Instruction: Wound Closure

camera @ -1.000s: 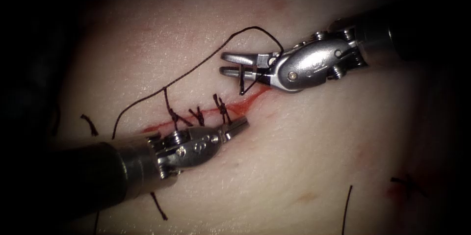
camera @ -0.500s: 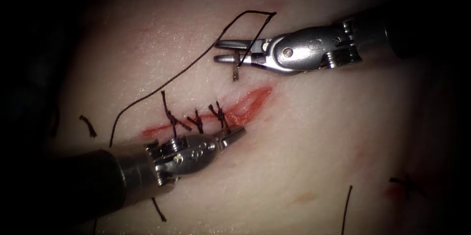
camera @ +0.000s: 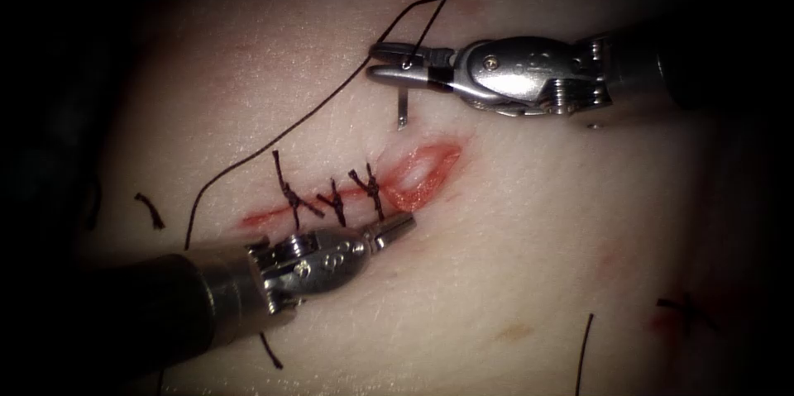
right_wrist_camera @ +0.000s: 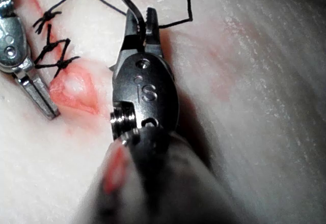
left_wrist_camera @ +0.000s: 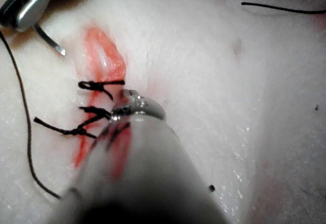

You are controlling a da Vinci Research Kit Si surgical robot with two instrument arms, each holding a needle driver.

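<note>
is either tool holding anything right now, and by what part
The right tool holds the needle near its thread end; the tip hangs free above the tissue, beyond the cut. The left tool, jaws shut, holds nothing.

The curved needle (camera: 402, 108) hangs free above the tissue (camera: 513, 239), gripped near its thread end, tip pointing down to the open right end of the cut (camera: 422, 173). Dark thread (camera: 331, 102) trails left. Three knotted stitches (camera: 335, 202) close the cut's left part.

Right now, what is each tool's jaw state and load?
Left tool: shut, holding nothing, beside the cut.
Right tool: shut on the needle, clear of the tissue.
</note>
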